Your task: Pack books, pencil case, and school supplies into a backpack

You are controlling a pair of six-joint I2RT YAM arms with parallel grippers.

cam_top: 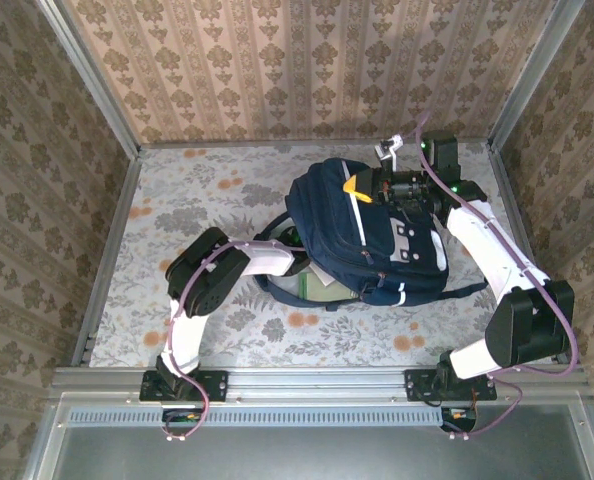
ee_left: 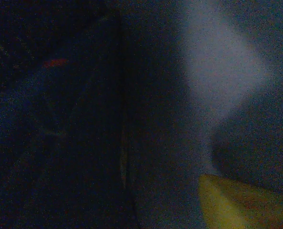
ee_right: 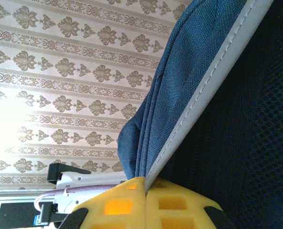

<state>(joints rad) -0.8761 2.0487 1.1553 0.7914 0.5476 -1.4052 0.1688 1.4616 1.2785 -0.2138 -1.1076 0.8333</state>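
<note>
Robot test cell in a lab, not a lived-in room. Three upright panels (cam_top: 307, 70) covered in beige damask wallpaper box in a tabletop draped with a grey floral cloth (cam_top: 177, 200). Bare aluminium frame posts (cam_top: 92, 75) stand at the back corners. Two robot arms, left (cam_top: 209, 275) and right (cam_top: 497, 250), are bolted to a metal rail (cam_top: 317, 383) along the near edge, with loose purple cables (cam_top: 432, 180) running along them.

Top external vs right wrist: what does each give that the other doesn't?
Top external: whole backpack lying on the floral table, left arm running in at its left side, right arm at its far end. Right wrist: right tool shut on the backpack's white-piped fabric edge, yellow pads either side. Shared: the navy backpack and patterned wall.
</note>
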